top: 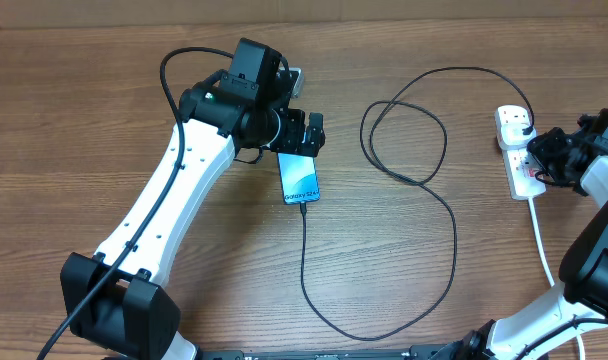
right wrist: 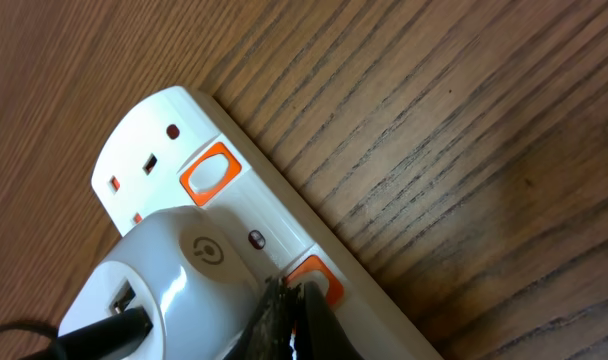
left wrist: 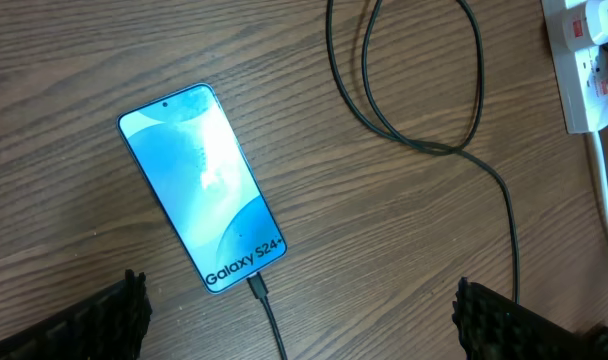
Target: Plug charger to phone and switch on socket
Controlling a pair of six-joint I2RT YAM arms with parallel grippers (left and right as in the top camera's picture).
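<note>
The phone lies screen-up and lit on the wooden worktop, with the charger seated in its lower edge by the connector tip. From there the black cable loops away to the right-arm side of the phone and ends at the socket, well apart from the handset. The left end effector hangs directly over the phone, spread wide and holding nothing. That stance suggests the plugging-in is done and the phone needs no steadying. Far from the phone, the right end effector has its fingers drawn together into one narrow point, gripping nothing. Its tip sits at the orange-red switch beside the white adapter that carries the cable, closed that way, apparently, to press a small rocker. Whether that switch has been thrown cannot be told. The neighbouring switch stands untouched.
</note>
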